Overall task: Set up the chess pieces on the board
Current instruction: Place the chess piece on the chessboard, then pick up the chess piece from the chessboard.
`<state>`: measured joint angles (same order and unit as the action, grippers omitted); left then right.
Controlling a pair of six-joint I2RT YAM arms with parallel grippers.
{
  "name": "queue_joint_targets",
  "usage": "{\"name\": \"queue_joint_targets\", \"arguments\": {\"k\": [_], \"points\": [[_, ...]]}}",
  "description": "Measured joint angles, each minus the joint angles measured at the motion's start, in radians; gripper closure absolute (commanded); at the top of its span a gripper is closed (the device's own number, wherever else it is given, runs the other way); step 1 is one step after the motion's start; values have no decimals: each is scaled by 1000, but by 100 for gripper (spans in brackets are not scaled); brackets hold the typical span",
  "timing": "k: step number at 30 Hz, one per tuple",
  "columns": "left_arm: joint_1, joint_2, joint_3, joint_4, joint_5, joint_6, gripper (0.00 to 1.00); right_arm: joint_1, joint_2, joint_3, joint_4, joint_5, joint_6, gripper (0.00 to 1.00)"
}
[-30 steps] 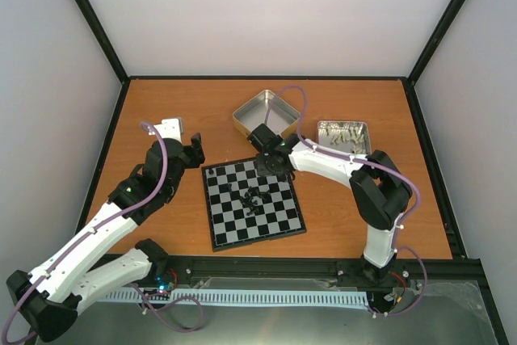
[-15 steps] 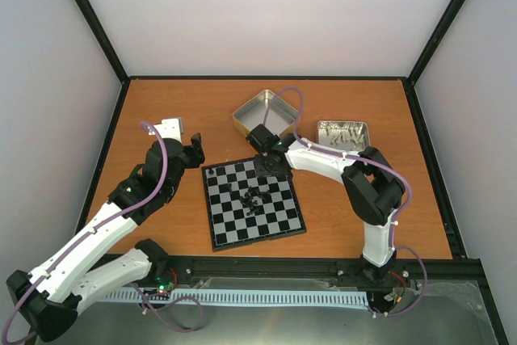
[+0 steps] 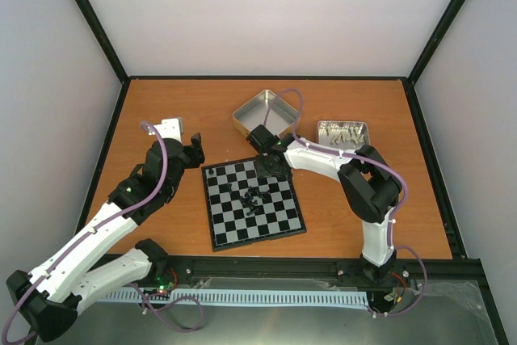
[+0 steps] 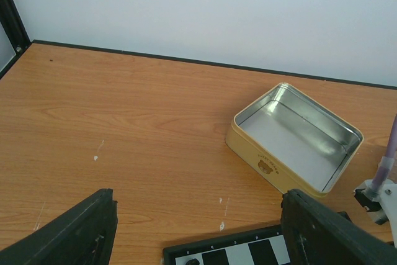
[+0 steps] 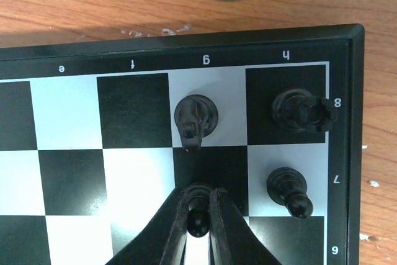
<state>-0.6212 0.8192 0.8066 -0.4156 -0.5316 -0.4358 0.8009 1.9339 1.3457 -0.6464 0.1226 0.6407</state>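
The board (image 3: 218, 241) lies at the table's centre, with several black chess pieces (image 3: 253, 197) bunched in its middle and one (image 3: 211, 174) at its far left corner. My right gripper (image 3: 271, 166) is at the far right corner. In the right wrist view that gripper (image 5: 199, 206) is shut on a black pawn (image 5: 198, 218) standing on the dark g7 square. A knight (image 5: 195, 116), a rook (image 5: 301, 111) and another pawn (image 5: 288, 189) stand close by. My left gripper (image 4: 198, 234) hangs open and empty over the wood by the board's (image 4: 248, 246) far left corner.
An empty yellow tin (image 3: 264, 112) sits just behind the board, close to the right arm. A second tin (image 3: 343, 133) holding pale pieces lies at the right. Black frame posts and white walls bound the table.
The right arm's elbow has drawn slightly left while its gripper stayed over the board's far right corner. The left arm has not moved.
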Motion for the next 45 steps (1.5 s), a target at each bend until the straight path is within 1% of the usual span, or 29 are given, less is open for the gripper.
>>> {"name": "queue_joint_targets", "arguments": {"k": [4,10,13,16,21,24,28,33,38,40,45], "points": [[0,0,0,0,0,0,27,0,1,0,0,-1,4,81],[2,0,0,0,0,0,27,0,1,0,0,-6,1,74],[2,0,0,0,0,0,26,0,-7,0,-1,-18,-5,68],[2,0,0,0,0,0,26,-1,-39,-5,3,-34,-8,66],[2,0,0,0,1,0,26,4,-135,-52,15,-76,-18,66],[2,0,0,0,1,0,27,22,-155,-70,15,-88,-28,66],[2,0,0,0,1,0,26,76,-154,-83,9,-108,-35,66],[2,0,0,0,1,0,26,130,-144,-82,16,-140,-48,71],[2,0,0,1,1,0,26,154,-105,-75,15,-155,-53,68],[2,0,0,1,1,0,27,157,-92,-67,13,-158,-53,68],[2,0,0,1,1,0,26,161,-62,-35,11,-149,-51,75]]}}
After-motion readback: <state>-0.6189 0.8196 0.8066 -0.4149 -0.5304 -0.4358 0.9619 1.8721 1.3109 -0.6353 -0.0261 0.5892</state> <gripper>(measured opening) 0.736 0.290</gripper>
